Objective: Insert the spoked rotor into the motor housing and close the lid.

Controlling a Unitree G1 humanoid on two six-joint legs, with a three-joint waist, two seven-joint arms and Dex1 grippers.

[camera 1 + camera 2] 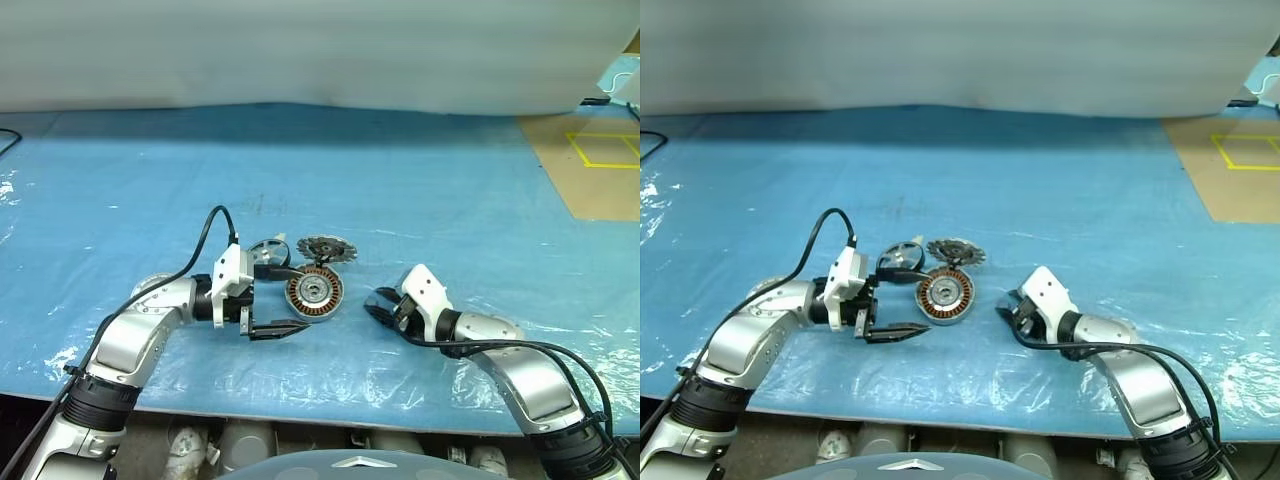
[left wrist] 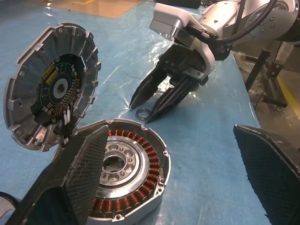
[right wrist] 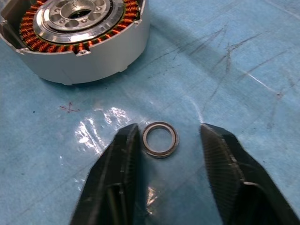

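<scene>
Copper-wound motor housing (image 1: 314,294) open-topped on the table (image 1: 420,200), ready for the spoked rotor (image 1: 267,252). Left gripper (image 1: 285,300) spread wide around it as a brace; right gripper (image 3: 171,140) partly open, straddling a small ring (image 3: 160,139), probably for pickup.

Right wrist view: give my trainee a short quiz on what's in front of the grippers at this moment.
1. True or false: the spoked rotor already sits inside the motor housing.
2. What lies on the table between the fingers of the right gripper? A) a screw B) a small metal ring C) a cable
3. Does the lid lie flat, or stand tilted on its edge beside the housing?

Key: 1 false, the rotor lies on the table behind the housing; 2 B; 3 tilted on its edge.
</scene>
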